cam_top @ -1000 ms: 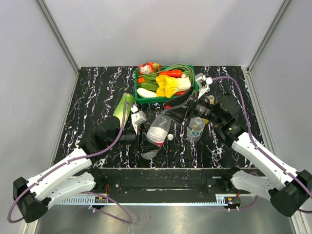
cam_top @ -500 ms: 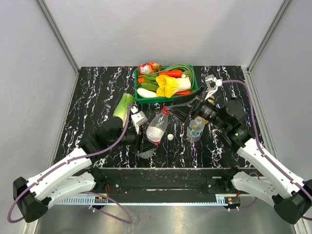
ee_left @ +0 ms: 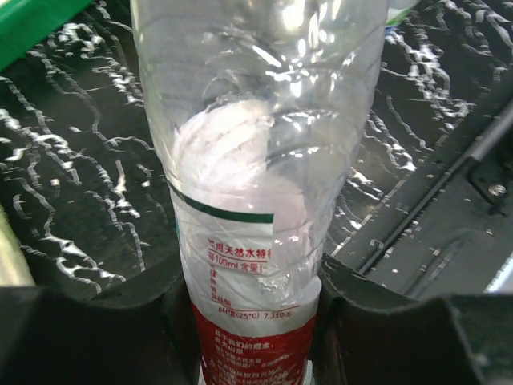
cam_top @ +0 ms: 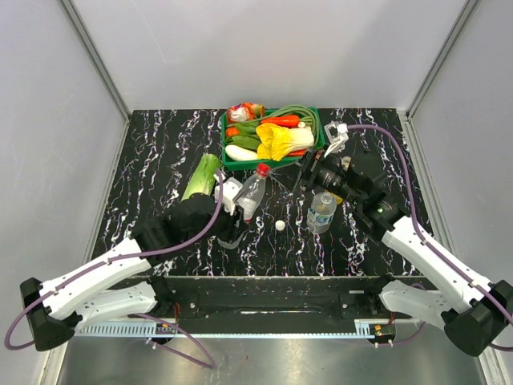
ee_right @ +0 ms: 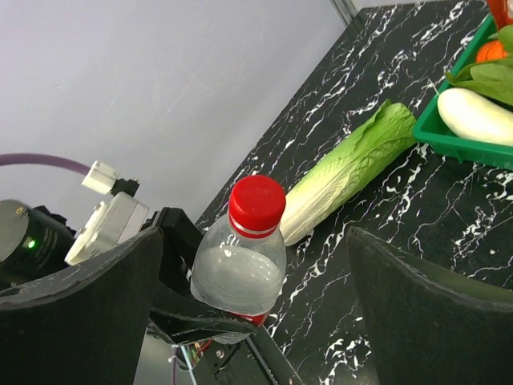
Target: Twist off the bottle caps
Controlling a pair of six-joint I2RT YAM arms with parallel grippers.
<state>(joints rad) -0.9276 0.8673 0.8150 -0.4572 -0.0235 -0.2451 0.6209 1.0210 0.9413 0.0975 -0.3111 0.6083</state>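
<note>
Red cap (ee_right: 256,204) sits on the neck of a clear plastic bottle (ee_right: 239,281), and we hold that bottle in our left gripper (ee_left: 252,309). Its two black fingers (ee_left: 96,329) press on either side of the bottle's lower body, at the red part of the label, so this pincer is clamped on the bottle. From above, the bottle leans with its cap end raised toward the green basket (cam_top: 224,144).

Our right gripper (ee_right: 255,241) is spread wide. In its wrist view the cap shows between the two dark fingers (ee_right: 88,313), and neither finger touches the cap or the bottle. From above, this gripper is just to the right of the cap, in front of the basket.

A loose white cap (cam_top: 280,225) lies on the black marbled table (cam_top: 160,152), between the held bottle and a second small bottle (cam_top: 322,212) that stands upright. A napa cabbage (cam_top: 200,176) lies on the table to the left of the held bottle. The basket at the far side holds yellow, green, orange and red vegetables, with a long white vegetable (ee_right: 481,116) at its near edge.
</note>
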